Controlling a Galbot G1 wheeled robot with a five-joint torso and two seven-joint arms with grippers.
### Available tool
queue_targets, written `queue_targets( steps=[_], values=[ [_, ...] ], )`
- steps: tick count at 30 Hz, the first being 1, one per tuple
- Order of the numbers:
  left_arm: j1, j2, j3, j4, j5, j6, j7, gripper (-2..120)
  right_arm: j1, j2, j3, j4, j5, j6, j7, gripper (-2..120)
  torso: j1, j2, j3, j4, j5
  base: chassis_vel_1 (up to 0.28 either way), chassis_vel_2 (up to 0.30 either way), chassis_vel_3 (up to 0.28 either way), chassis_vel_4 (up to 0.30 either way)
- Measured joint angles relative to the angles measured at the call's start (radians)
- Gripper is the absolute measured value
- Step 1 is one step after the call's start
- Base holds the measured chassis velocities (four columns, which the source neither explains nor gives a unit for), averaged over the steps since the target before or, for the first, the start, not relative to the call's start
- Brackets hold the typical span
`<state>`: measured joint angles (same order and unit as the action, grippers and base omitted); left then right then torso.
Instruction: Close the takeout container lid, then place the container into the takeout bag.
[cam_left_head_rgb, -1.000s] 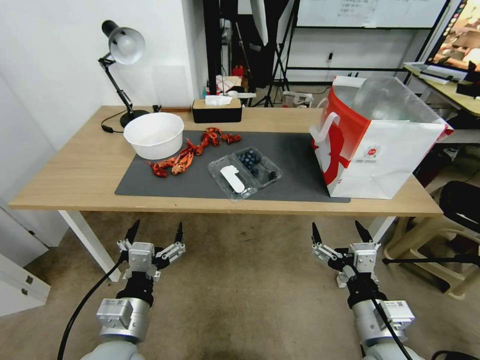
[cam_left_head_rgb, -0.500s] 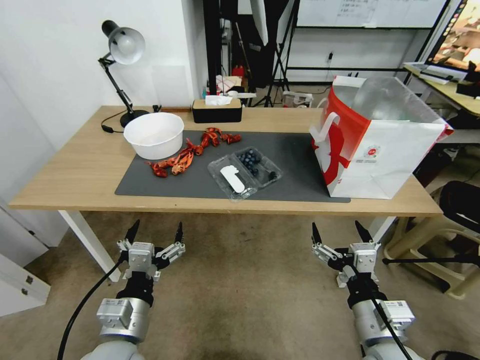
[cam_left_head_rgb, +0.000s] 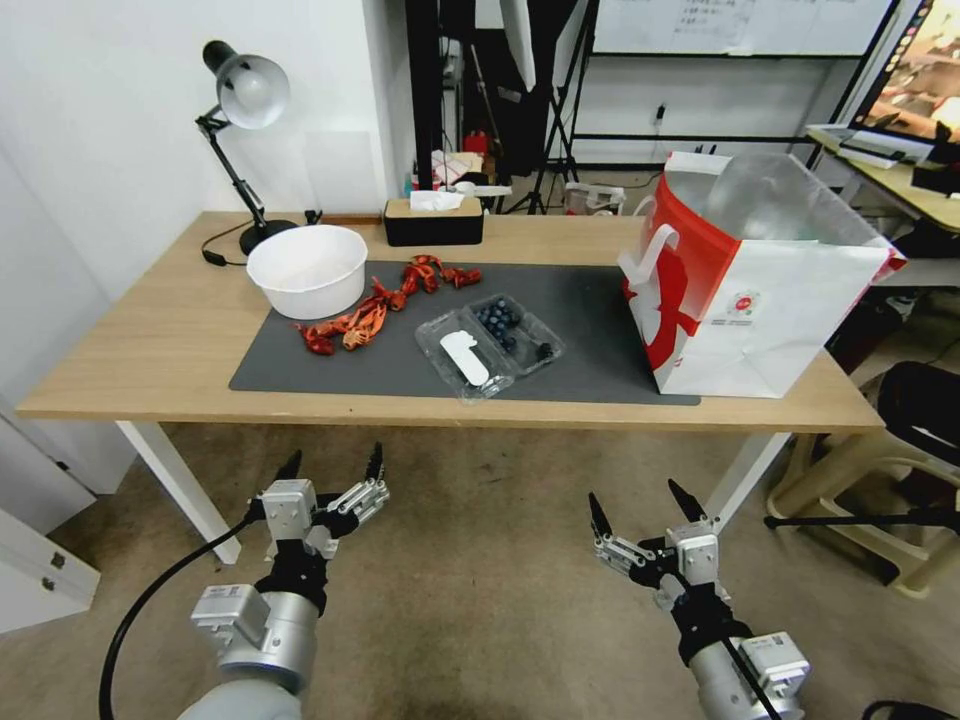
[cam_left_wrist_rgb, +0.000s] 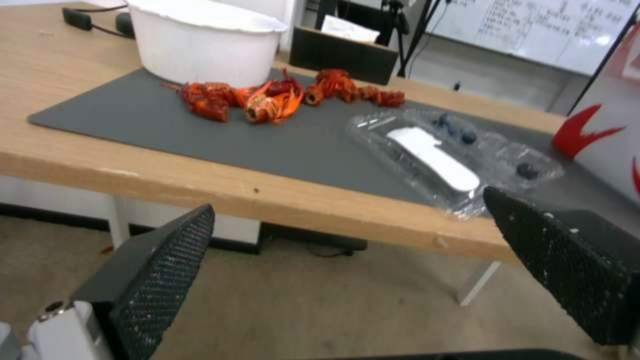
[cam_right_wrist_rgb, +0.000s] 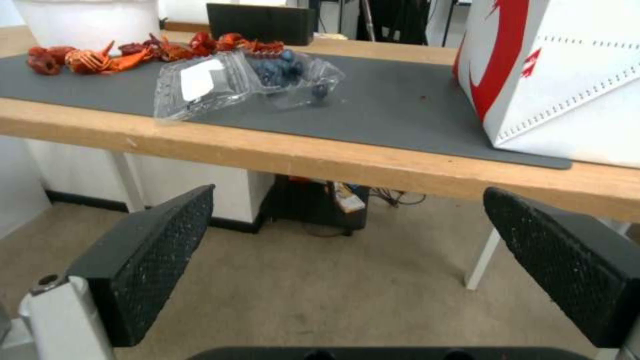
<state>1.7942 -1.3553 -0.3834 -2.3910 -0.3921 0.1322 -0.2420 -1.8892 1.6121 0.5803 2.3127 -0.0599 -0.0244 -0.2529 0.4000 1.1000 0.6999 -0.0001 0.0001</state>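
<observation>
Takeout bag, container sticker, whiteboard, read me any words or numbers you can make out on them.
No text is legible.
takeout bag: small red logo with print under it, too small to read.
lid: white sticker looks blank.
whiteboard: handwriting too blurred to read.

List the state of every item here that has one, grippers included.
takeout container: open, flat on the mat.
lid: folded back, sticker up.
takeout bag: upright, mouth open.
white bowl: upright.
desk lamp: not visibly lit.
left gripper: open, below the table edge.
right gripper: open, below the table edge.
</observation>
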Motion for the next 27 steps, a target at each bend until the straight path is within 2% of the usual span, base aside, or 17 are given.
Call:
queue_targets(
  steps=[9,19,27],
  values=[
    [-0.003,0.0,0.002,0.005,-0.007,-0.027,0.005,100,0.006,-0.002,-0.001,0.006,0.005,0.004,0.002,100,0.0,0.0,0.0,0.0001,-0.0001,0.0,0.0,0.0,0.0],
    [-0.012,0.005,-0.003,0.045,-0.003,-0.037,0.052,100,0.025,-0.003,0.003,-0.017,0.019,0.011,0.007,100,0.0,0.0,0.0,0.0001,0.0,0.0,0.0,0.0,0.0],
    [-0.019,0.009,-0.003,0.068,0.0,-0.049,0.063,100,0.03,-0.004,0.013,-0.022,0.02,0.038,-0.001,100,0.0,0.0,0.0,0.0001,0.0,0.0,0.0,0.0,0.0]
  ],
)
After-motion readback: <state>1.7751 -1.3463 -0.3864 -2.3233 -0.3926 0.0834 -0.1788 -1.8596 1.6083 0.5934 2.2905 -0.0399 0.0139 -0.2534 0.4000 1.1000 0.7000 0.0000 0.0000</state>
